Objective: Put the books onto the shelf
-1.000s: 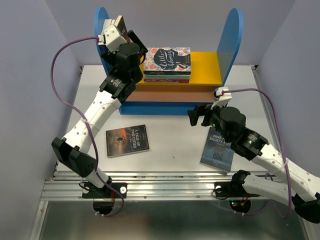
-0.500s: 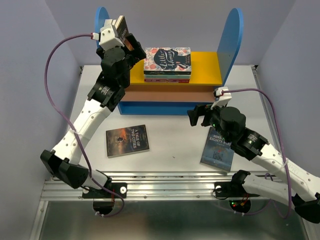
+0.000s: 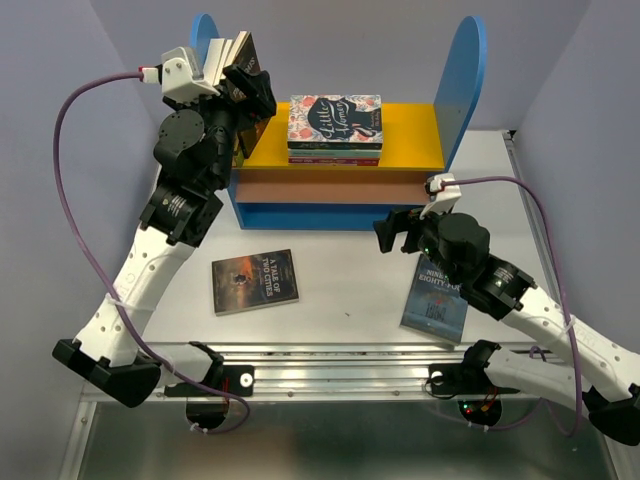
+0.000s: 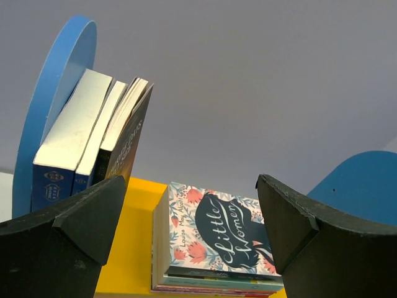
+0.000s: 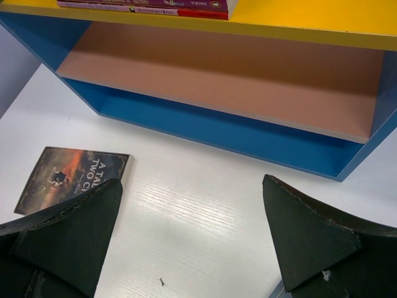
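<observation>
- Leftward and back is where the left arm (image 3: 150,265) has swung in the last second: its elbow now sits out by the worktop's left edge, and its wrist has shifted from in front of the upper board to beside the shelf's left panel.
- Nothing else has shifted: the right arm (image 3: 520,300) and both flat books lie as before.
- Toward the near right corner of the worktop (image 3: 340,270), the Nineteen Eighty-Four paperback (image 3: 433,298) lies flat, partly covered by the right arm.
- Left of the middle, closer to the near edge, the Two Cities paperback (image 3: 255,281) lies flat, cover up, well apart from the other.
- Over the middle of the worktop, the right fingers (image 3: 395,232) hang spread wide, holding nothing, pointing at the shelf's lower salmon board (image 5: 217,81).
- At the far edge stands the shelf (image 3: 460,80).
- On its yellow board (image 3: 410,135) rests the Little Women stack (image 3: 335,125), lying flat.
- At that board's left end, three paperbacks (image 4: 93,136) stand on end, leaning against the blue left panel (image 4: 56,93).
- Just beside them the left fingers (image 3: 252,88) stand spread wide with nothing between them; from above I cannot tell whether they touch the nearest cover.
</observation>
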Tool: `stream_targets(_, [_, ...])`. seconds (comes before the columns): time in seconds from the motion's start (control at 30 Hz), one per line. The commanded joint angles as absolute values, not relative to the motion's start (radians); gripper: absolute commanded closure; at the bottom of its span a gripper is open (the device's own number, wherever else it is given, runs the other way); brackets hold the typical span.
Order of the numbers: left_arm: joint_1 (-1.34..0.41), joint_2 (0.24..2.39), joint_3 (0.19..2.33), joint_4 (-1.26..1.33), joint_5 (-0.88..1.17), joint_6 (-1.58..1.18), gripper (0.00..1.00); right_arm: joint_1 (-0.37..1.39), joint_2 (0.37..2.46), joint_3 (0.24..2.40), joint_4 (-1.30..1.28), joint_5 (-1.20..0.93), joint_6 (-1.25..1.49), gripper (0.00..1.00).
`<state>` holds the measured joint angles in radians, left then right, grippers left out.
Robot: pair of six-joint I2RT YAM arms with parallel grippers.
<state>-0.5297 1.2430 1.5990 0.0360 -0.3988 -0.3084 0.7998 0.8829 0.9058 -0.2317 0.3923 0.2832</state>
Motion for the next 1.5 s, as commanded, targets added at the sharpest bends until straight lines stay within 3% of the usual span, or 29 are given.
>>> stream_targets(0.0, [-0.531, 1.209, 1.6, 0.08, -0.391, -0.262, 0.01, 0.798, 0.888, 0.922, -0.207, 0.394, 0.267, 0.0])
stream_targets(0.43, [-0.529, 1.155, 1.551, 0.077, -0.358, -0.265, 0.01, 0.798, 0.882, 0.92, -0.232, 0.472, 0.334, 0.0])
stream_targets(0.7, [-0.543, 0.948, 1.289, 0.069, -0.089, -0.373, 0.01, 0.798, 0.879, 0.994, -0.523, 0.482, 0.489, 0.0])
stream_targets(0.8, [-0.557, 0.783, 1.148, 0.09, 0.059, -0.42, 0.01, 0.798, 0.858, 0.977, -0.598, 0.584, 0.564, 0.0])
stream_targets(1.13, [-0.563, 0.565, 0.835, 0.068, 0.408, -0.575, 0.01, 0.798, 0.93, 0.882, -0.733, 0.635, 0.822, 0.0])
stream_targets(1.3, [-0.565, 0.49, 0.586, 0.025, 0.442, -0.718, 0.01, 0.666, 0.951, 0.784, -0.746, 0.53, 0.916, 0.0])
stream_targets(1.47, [-0.568, 0.483, 0.407, 0.025, 0.398, -0.778, 0.01, 0.406, 0.939, 0.723, -0.735, 0.499, 0.911, 0.0])
